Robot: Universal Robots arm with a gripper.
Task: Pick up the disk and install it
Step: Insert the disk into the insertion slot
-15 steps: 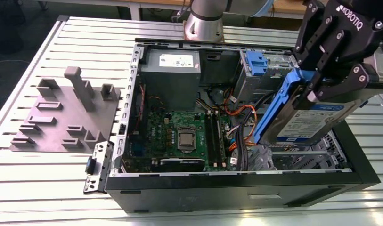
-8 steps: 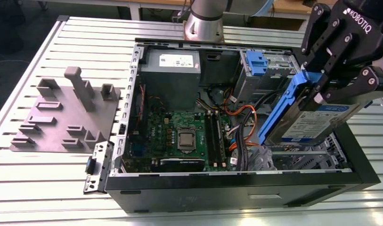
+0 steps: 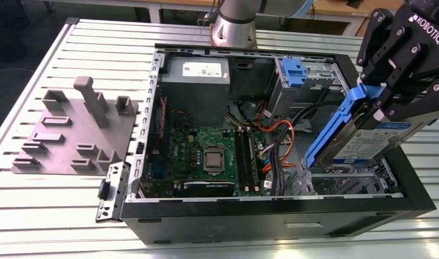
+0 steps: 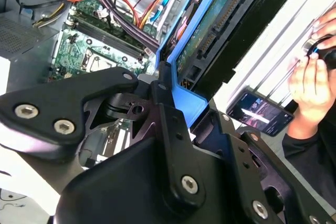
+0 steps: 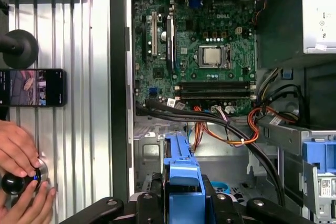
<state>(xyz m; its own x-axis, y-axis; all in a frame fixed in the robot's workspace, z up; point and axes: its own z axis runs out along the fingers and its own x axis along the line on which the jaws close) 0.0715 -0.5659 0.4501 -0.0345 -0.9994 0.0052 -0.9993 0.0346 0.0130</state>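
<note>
The disk (image 3: pixel 367 141) is a silver-grey drive with a white-and-blue label in a bright blue bracket (image 3: pixel 333 129). It hangs tilted above the drive bay area in the corner of the open computer case (image 3: pixel 277 208) at the exterior view's right. My black gripper (image 3: pixel 381 103) is shut on the bracket's upper end. In the second wrist view the fingers (image 4: pixel 168 129) clamp the blue bracket (image 4: pixel 185 100), and the disk's green circuit side (image 4: pixel 210 30) faces the camera. In the first wrist view the bracket (image 5: pixel 181 174) sits between the fingers, above the case floor.
Inside the case lie the motherboard (image 3: pixel 204 154), orange and black cables (image 3: pixel 277 135), a grey power supply (image 3: pixel 197 81) and a blue-latched drive cage (image 3: pixel 295 70). A grey fixture plate (image 3: pixel 68 135) stands on the slatted table. A person's hands (image 5: pixel 18 153) and a phone (image 5: pixel 31 87) are beside the case.
</note>
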